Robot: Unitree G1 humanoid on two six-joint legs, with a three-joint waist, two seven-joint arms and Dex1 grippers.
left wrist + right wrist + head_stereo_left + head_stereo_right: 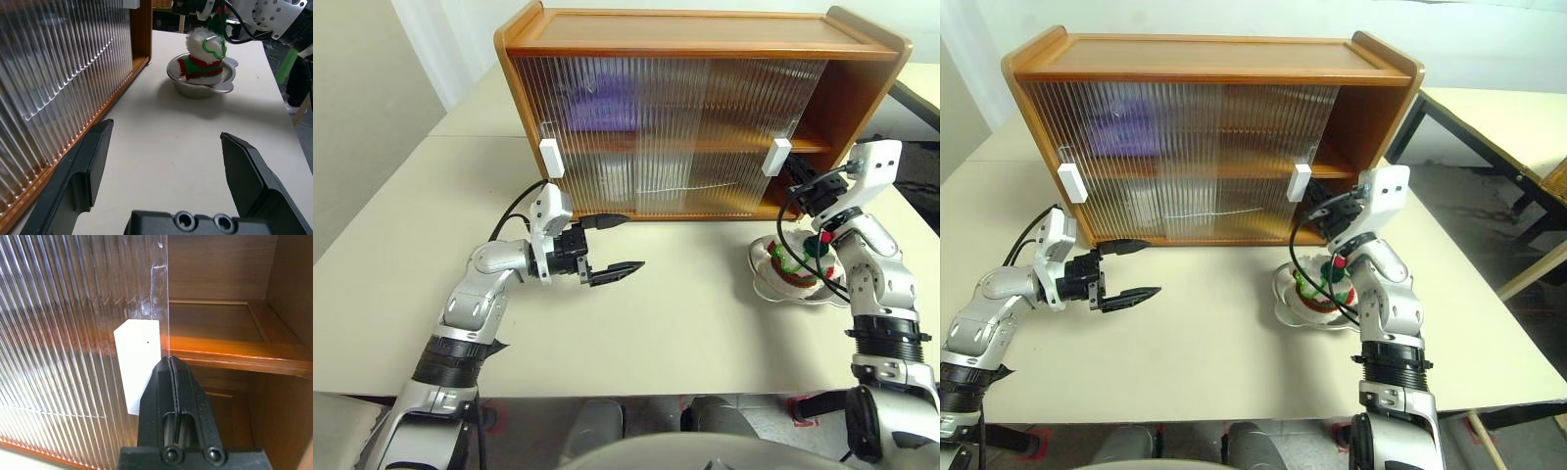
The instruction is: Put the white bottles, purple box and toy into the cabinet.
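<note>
Setting: pale cream tabletop [636,333] with the cabinet [705,44] standing across its far side, light walls behind.
Step in hand: I judge I am sliding the right door [705,137] leftward to widen the gap at the cabinet's right end.
Right gripper [171,363]: jaws pressed together, tip at the door's free edge just beside the white handle [138,363]; whether it touches, I cannot tell.
How to do it well: I would push flat along the track, low on the edge near the handle, slowly, so the thin panel doesn't flex or jump its groove.
Left gripper [612,250]: jaws wide apart, empty, hovering over the tabletop in front of the cabinet.
Toy [203,56]: fluffy white plush with red and green trim, sitting in a shallow shiny metal dish [195,88] on the tabletop, near the cabinet's open right end.
Purple box [602,103]: a soft violet blur behind the ribbed panel, upper shelf.
Doors: ribbed translucent plastic, glossy.
Cabinet frame: smooth reddish-brown wood, rounded corners.
</note>
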